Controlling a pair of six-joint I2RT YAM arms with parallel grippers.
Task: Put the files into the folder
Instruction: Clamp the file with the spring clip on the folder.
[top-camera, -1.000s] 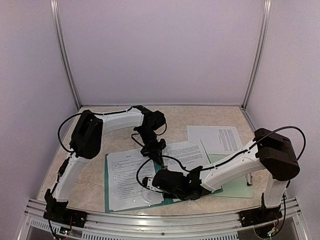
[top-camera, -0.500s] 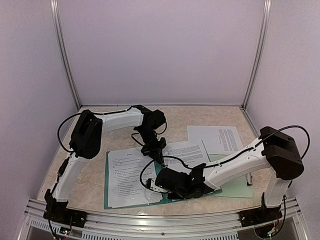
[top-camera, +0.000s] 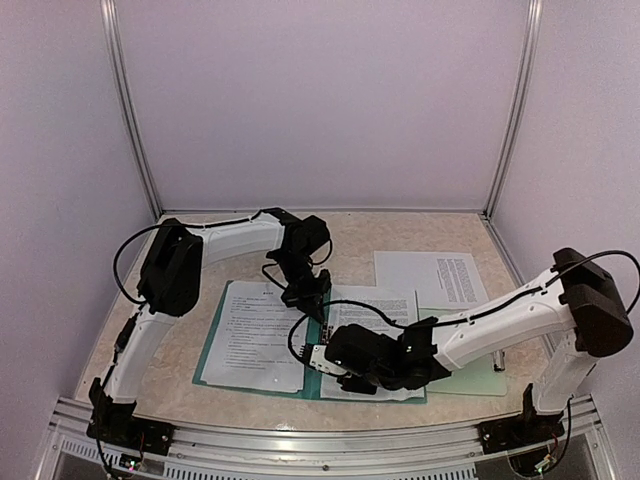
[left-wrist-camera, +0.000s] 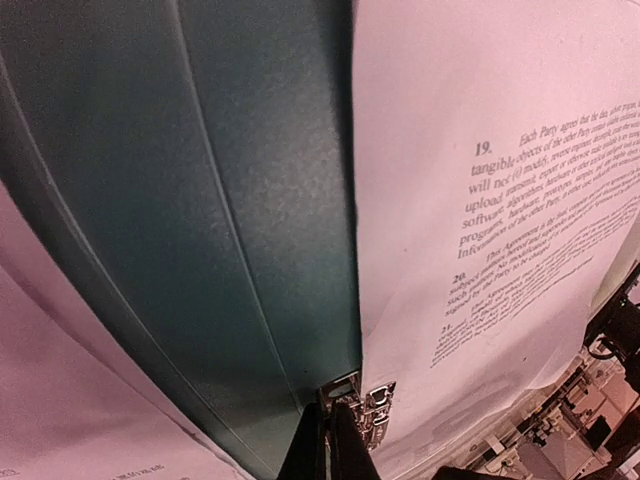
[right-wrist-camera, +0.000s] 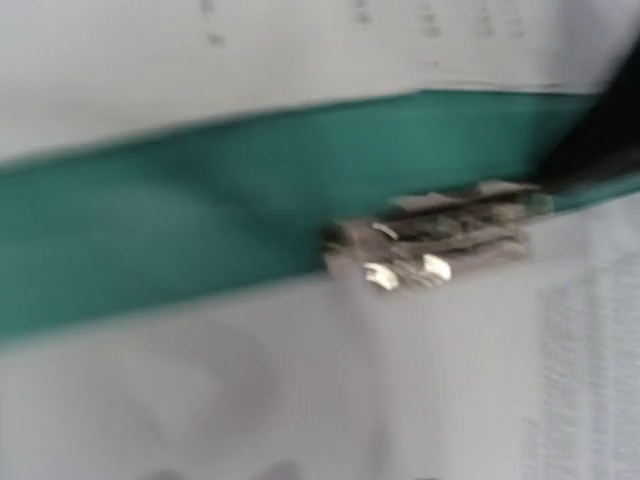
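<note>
Files (top-camera: 260, 335) lie in the open folder (left-wrist-camera: 200, 200), centre frame. Left gripper (left-wrist-camera: 326, 425) is closed tight, holding nothing, at the spine. I cannot tell how far open the right gripper (top-camera: 312, 360) is.

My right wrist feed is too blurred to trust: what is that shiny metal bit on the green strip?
Observer: A small metal fitting on the spine of the open folder; the left pincer, shut, is right beside it.
Operator: Any sheets inside?
Observer: Two, in the top view: the left sheet covers its left half, the right sheet its right half.
Operator: Any outside?
Observer: A third sheet lies on the table, past the folder's far right corner.
</note>
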